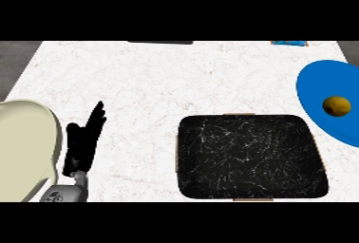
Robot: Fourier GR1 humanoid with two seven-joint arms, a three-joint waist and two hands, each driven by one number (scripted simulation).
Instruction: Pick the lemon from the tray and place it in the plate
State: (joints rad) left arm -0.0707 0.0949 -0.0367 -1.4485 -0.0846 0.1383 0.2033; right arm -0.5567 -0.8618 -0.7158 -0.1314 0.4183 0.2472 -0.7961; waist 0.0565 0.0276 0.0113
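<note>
White marbled counter (140,80) (grey floor (13,57) beyond)

The small yellow-brown lemon (337,105) rests on the blue plate (313,85), which lies flat at the right edge of the white table (140,80), partly out of view. The black square tray (249,156), round-cornered, lies just beside the plate's left.

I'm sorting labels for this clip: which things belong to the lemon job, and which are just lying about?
Job: lemon, lying on the blue plate; black tray; left hand, resting open.
Lying about: cream plate; dark thing and small blue thing at the far edge.
</note>
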